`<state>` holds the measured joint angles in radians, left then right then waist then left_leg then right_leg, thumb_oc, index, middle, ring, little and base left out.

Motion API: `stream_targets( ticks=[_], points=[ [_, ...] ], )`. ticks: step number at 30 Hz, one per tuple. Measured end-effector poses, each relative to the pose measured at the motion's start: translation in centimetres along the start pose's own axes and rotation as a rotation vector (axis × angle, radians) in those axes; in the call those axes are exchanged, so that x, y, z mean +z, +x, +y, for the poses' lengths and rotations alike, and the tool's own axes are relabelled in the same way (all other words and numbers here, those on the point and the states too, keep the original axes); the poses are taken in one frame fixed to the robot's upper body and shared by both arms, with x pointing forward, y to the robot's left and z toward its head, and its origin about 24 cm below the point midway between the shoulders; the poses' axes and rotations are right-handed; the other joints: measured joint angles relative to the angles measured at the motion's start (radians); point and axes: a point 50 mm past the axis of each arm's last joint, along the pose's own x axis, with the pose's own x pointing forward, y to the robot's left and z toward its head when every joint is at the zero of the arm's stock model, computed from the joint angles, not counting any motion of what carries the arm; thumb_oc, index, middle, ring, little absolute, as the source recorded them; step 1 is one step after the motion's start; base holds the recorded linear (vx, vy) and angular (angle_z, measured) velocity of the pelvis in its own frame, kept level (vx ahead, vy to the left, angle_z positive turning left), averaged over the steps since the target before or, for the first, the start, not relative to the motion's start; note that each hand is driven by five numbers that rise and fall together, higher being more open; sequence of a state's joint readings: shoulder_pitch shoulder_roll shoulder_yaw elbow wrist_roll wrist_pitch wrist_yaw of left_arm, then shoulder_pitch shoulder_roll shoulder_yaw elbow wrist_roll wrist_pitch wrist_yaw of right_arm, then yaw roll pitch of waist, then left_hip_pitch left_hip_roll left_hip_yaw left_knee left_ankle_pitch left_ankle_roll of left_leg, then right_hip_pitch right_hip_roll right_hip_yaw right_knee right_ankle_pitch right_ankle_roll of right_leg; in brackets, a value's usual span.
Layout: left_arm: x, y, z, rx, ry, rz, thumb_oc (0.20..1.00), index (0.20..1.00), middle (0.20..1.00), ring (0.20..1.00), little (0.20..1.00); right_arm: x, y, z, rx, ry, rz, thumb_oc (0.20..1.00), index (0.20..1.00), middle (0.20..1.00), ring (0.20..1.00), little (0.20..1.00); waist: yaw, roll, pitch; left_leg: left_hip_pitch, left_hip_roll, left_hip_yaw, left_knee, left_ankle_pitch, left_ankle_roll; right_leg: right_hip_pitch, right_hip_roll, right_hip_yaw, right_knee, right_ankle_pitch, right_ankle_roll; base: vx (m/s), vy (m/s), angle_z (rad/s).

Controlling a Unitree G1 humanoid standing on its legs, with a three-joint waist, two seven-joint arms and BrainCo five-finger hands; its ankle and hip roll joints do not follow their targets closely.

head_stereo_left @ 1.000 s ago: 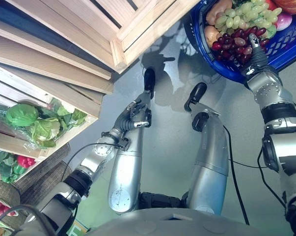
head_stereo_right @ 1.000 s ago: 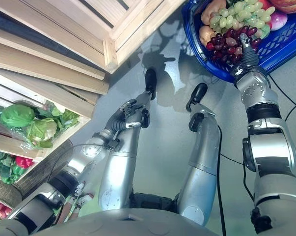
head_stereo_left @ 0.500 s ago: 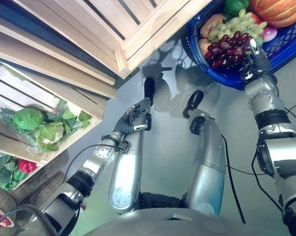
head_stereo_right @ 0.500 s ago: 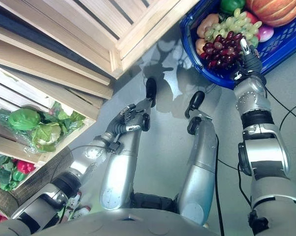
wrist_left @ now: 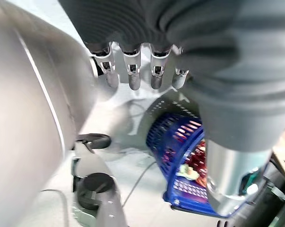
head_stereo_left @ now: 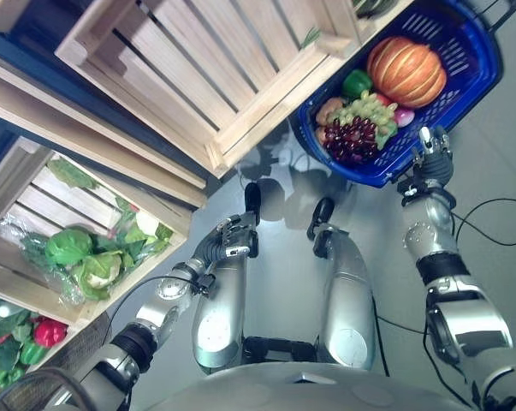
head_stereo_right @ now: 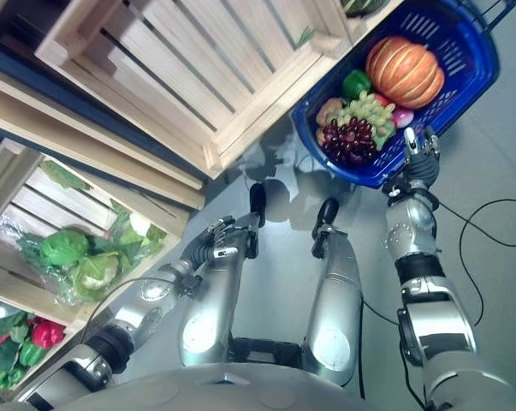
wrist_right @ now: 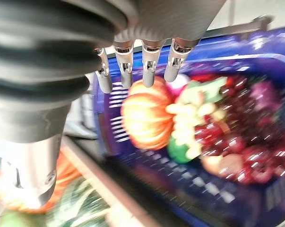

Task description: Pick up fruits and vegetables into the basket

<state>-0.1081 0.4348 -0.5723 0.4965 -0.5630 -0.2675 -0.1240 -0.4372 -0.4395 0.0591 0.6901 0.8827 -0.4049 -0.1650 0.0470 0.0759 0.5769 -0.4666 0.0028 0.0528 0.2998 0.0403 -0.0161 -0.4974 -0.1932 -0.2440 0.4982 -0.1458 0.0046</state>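
A blue plastic basket (head_stereo_left: 484, 64) stands on the grey floor at the upper right. It holds an orange pumpkin (head_stereo_left: 406, 70), a green pepper (head_stereo_left: 356, 83), green grapes (head_stereo_left: 364, 111) and dark red grapes (head_stereo_left: 352, 141). My right hand (head_stereo_left: 430, 160) is just outside the basket's near wall, fingers straight and holding nothing; its wrist view looks over the fingers (wrist_right: 149, 66) at the pumpkin (wrist_right: 147, 118). My left hand (head_stereo_left: 228, 244) hangs low at the centre left, relaxed and holding nothing, with its fingers (wrist_left: 133, 71) loose.
A slatted wooden crate (head_stereo_left: 198, 77) with nothing in it lies beside the basket. A lower crate (head_stereo_left: 35, 184) at the left holds bagged cabbages (head_stereo_left: 82, 257). Red and green peppers (head_stereo_left: 18, 342) lie at the bottom left. Grey floor stretches between the crates and the basket.
The camera has shifted, so the whole basket and more of the crates show. My right hand has drawn back from over the dark grapes to outside the basket wall.
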Motion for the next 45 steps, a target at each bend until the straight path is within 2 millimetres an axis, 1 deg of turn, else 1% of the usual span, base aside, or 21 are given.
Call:
stream_targets(
  ticks=[2,4,6,8,9,11,12,14,16,19,22,24,25,26,29,32,35,36,37,40,45],
  points=[
    [-0.1,-0.2,0.2,0.017,-0.017,-0.007,1.000,1.000,1.000,1.000,1.000,-0.7,-1.4,-0.5,0.035,-0.064,-0.005,1.000,1.000,1.000,1.000,1.000,-0.004,-0.002,0.000,0.075,0.006,0.018,-0.032,0.000,0.003,0.073,0.015,0.012,-0.048,0.018,0.008,0.03,0.081,-0.23],
    [-0.7,-0.8,0.5,0.057,-0.070,-0.010,1.000,1.000,1.000,1.000,1.000,-1.4,-2.6,-0.7,0.073,-0.103,-0.002,1.000,1.000,1.000,1.000,1.000,-0.016,-0.007,-0.002,0.161,0.015,0.029,-0.064,-0.003,0.005,0.166,0.031,0.013,-0.109,0.039,0.016,0.08,0.071,-0.23],
    [-1.4,-1.4,0.7,0.089,-0.125,-0.009,1.000,1.000,1.000,1.000,1.000,-2.0,-4.1,-1.3,0.107,-0.153,0.007,1.000,1.000,1.000,1.000,1.000,-0.031,-0.021,-0.011,0.253,0.016,0.038,-0.119,-0.002,0.008,0.254,0.041,0.015,-0.173,0.048,0.031,0.10,0.044,-0.15],
    [-2.5,-2.6,1.0,0.126,-0.155,0.018,1.000,1.000,1.000,1.000,1.000,-3.3,-5.7,-2.3,0.125,-0.225,0.057,1.000,1.000,1.000,1.000,1.000,-0.045,-0.051,-0.073,0.287,0.016,0.043,-0.160,0.000,0.003,0.286,0.049,0.017,-0.216,0.056,0.035,0.12,0.025,-0.09],
    [-2.9,-2.9,1.1,0.142,-0.166,0.026,1.000,1.000,1.000,1.000,1.000,-3.8,-6.3,-2.7,0.132,-0.254,0.075,1.000,1.000,1.000,1.000,1.000,-0.048,-0.063,-0.089,0.312,0.017,0.043,-0.178,0.011,0.003,0.314,0.055,0.015,-0.240,0.068,0.031,0.12,0.021,-0.03],
    [-3.6,-3.6,1.1,0.165,-0.188,0.044,1.000,1.000,1.000,1.000,1.000,-4.8,-7.6,-3.1,0.156,-0.313,0.122,1.000,1.000,1.000,1.000,1.000,-0.047,-0.078,-0.128,0.364,0.020,0.043,-0.215,0.013,0.000,0.370,0.067,0.014,-0.291,0.082,0.034,0.11,0.024,-0.06],
    [-4.5,-4.2,1.1,0.191,-0.211,0.069,1.000,1.000,1.000,1.000,1.000,-5.8,-8.8,-3.4,0.186,-0.362,0.177,1.000,1.000,1.000,1.000,1.000,-0.047,-0.086,-0.187,0.385,0.026,0.045,-0.236,0.013,0.000,0.393,0.070,0.013,-0.320,0.087,0.037,0.11,0.019,-0.06],
    [-5.1,-4.7,1.2,0.222,-0.223,0.082,1.000,1.000,1.000,1.000,1.000,-6.8,-9.7,-3.5,0.231,-0.406,0.235,1.000,1.000,1.000,1.000,1.000,-0.047,-0.092,-0.225,0.430,0.025,0.045,-0.263,0.012,-0.001,0.441,0.075,0.011,-0.353,0.090,0.042,0.09,0.001,0.00],
    [-5.7,-5.3,1.6,0.268,-0.230,0.101,1.000,1.000,1.000,1.000,1.000,-8.0,-11.1,-3.9,0.289,-0.451,0.322,1.000,1.000,1.000,1.000,1.000,-0.042,-0.095,-0.282,0.463,0.026,0.046,-0.288,0.009,-0.004,0.479,0.081,0.010,-0.386,0.092,0.045,0.05,-0.010,0.01],
    [-6.7,-6.0,2.2,0.327,-0.262,0.134,1.000,1.000,1.000,1.000,1.000,-9.3,-12.3,-4.1,0.344,-0.473,0.431,1.000,1.000,1.000,1.000,1.000,-0.033,-0.099,-0.329,0.499,0.027,0.045,-0.307,0.008,-0.006,0.519,0.088,0.008,-0.417,0.094,0.047,0.00,0.000,0.00],
    [-7.9,-6.7,2.4,0.344,-0.250,0.196,1.000,1.000,1.000,1.000,1.000,-11.5,-13.9,-5.5,0.337,-0.473,0.622,1.000,1.000,1.000,1.000,1.000,-0.022,-0.114,-0.373,0.514,0.028,0.044,-0.312,0.005,-0.010,0.543,0.096,0.007,-0.440,0.098,0.046,-0.01,-0.004,0.00],
    [-8.8,-7.2,2.5,0.342,-0.265,0.245,1.000,1.000,1.000,1.000,1.000,-13.0,-15.3,-6.4,0.353,-0.475,0.763,1.000,1.000,1.000,1.000,1.000,-0.014,-0.121,-0.381,0.530,0.029,0.042,-0.323,0.010,-0.015,0.564,0.101,0.003,-0.458,0.104,0.043,0.01,-0.011,0.02],
    [-9.6,-7.5,2.5,0.338,-0.278,0.293,1.000,1.000,1.000,1.000,1.000,-13.9,-16.2,-7.0,0.357,-0.483,0.849,1.000,1.000,1.000,1.000,1.000,-0.012,-0.125,-0.386,0.545,0.030,0.040,-0.329,0.011,-0.016,0.582,0.103,-0.001,-0.471,0.106,0.044,0.01,-0.011,0.15],
    [-10.8,-8.0,2.3,0.328,-0.297,0.363,1.000,1.000,1.000,1.000,1.000,-15.0,-18.0,-8.1,0.353,-0.494,0.976,1.000,1.000,1.000,1.000,1.000,-0.011,-0.127,-0.403,0.557,0.030,0.035,-0.340,0.011,-0.017,0.600,0.104,-0.014,-0.484,0.106,0.045,-0.01,0.002,0.17],
    [-12.7,-8.9,1.6,0.281,-0.320,0.483,1.000,1.000,1.000,1.000,1.000,-16.7,-21.4,-9.8,0.346,-0.518,1.190,1.000,1.000,1.000,1.000,1.000,0.004,-0.125,-0.430,0.570,0.030,0.034,-0.361,0.019,-0.019,0.610,0.107,-0.017,-0.499,0.106,0.050,-0.01,0.016,0.06],
    [-14.1,-9.8,0.9,0.242,-0.377,0.587,1.000,1.000,1.000,1.000,1.000,-17.7,-23.9,-10.6,0.333,-0.522,1.342,1.000,1.000,1.000,1.000,1.000,0.003,-0.119,-0.433,0.580,0.028,0.027,-0.364,0.024,-0.019,0.629,0.106,-0.024,-0.508,0.112,0.048,-0.01,0.054,0.07],
    [-14.7,-9.9,0.6,0.210,-0.432,0.650,1.000,1.000,1.000,1.000,1.000,-17.9,-24.7,-11.2,0.279,-0.468,1.444,1.000,1.000,1.000,1.000,1.000,0.002,-0.109,-0.440,0.588,0.028,0.020,-0.364,0.024,-0.018,0.653,0.107,-0.035,-0.533,0.122,0.050,0.03,0.051,0.09],
    [-14.9,-10.0,0.5,0.213,-0.468,0.663,1.000,1.000,1.000,1.000,1.000,-17.8,-24.5,-11.4,0.243,-0.435,1.453,1.000,1.000,1.000,1.000,1.000,0.002,-0.104,-0.441,0.597,0.028,0.018,-0.368,0.024,-0.018,0.664,0.106,-0.039,-0.536,0.123,0.050,0.04,0.055,0.09],
    [-15.1,-10.2,0.4,0.211,-0.503,0.674,1.000,1.000,1.000,1.000,1.000,-17.8,-24.7,-11.7,0.210,-0.411,1.479,1.000,1.000,1.000,1.000,1.000,0.003,-0.097,-0.449,0.605,0.028,0.019,-0.375,0.024,-0.018,0.667,0.103,-0.039,-0.538,0.122,0.050,0.04,0.047,0.04],
    [-15.5,-10.5,0.4,0.211,-0.594,0.716,1.000,1.000,1.000,1.000,1.000,-17.4,-24.7,-12.3,0.202,-0.390,1.501,1.000,1.000,1.000,1.000,1.000,0.002,-0.079,-0.466,0.615,0.026,0.019,-0.379,0.024,-0.018,0.681,0.105,-0.040,-0.549,0.123,0.051,0.01,0.023,0.01],
    [-15.5,-10.3,0.4,0.192,-0.580,0.767,1.000,1.000,1.000,1.000,1.000,-17.2,-24.6,-12.6,0.212,-0.385,1.508,1.000,1.000,1.000,1.000,1.000,-0.001,-0.069,-0.471,0.627,0.022,0.014,-0.379,0.024,-0.019,0.699,0.110,-0.041,-0.554,0.124,0.050,0.03,0.015,0.01]
  ],
)
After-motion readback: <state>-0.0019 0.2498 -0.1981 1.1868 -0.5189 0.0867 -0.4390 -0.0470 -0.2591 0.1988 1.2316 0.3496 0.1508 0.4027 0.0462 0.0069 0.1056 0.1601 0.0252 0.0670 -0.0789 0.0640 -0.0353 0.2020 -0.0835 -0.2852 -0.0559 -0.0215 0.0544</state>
